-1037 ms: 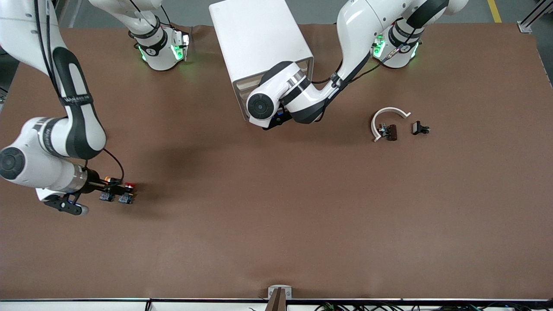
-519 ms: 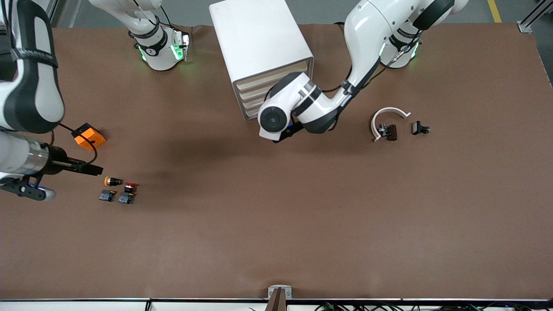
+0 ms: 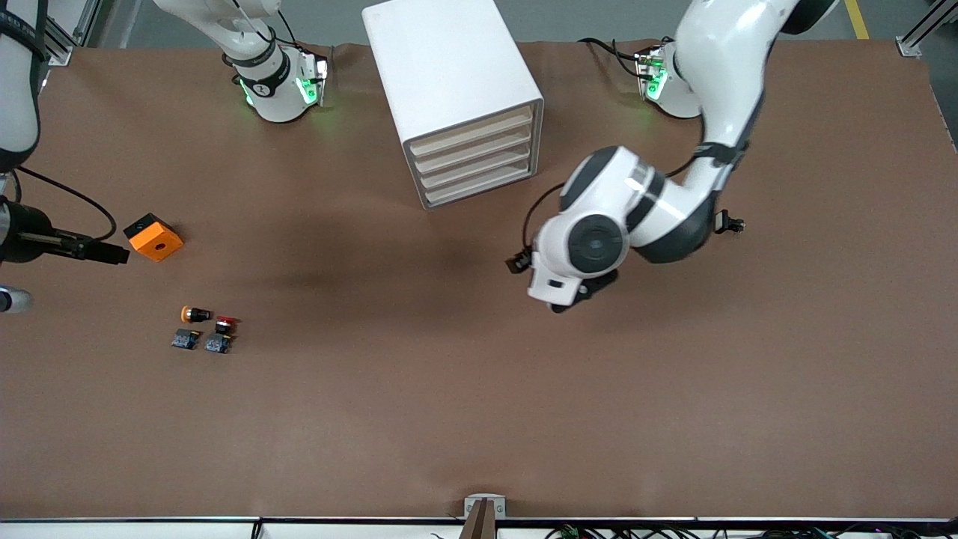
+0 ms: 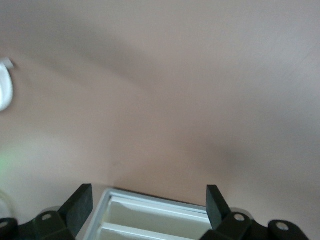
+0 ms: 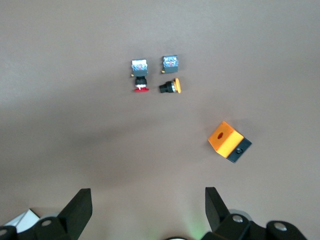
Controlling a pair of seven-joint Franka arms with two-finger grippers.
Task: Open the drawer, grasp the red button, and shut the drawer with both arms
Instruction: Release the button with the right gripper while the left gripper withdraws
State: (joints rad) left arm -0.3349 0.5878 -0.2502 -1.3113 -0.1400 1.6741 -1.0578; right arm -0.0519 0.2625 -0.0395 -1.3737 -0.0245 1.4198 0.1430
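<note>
Both arms (image 3: pixel 677 202) are glossy white with rounded shells and black joint bands; a round dark cap marks the left arm's wrist; thin black cables trail along the links; green lights glow at each base (image 3: pixel 278 90); black gripper fingers (image 5: pixel 80 207) carry small silver screws

Orange cube (image 3: pixel 153 237) near orange-capped button (image 3: pixel 196 314); black clip (image 3: pixel 729 222) apart.

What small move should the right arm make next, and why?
Probably just retreat: the button lies on the table, all four drawers look shut, and the right gripper, near the orange cube, and left gripper, over the table, are open and empty.
</note>
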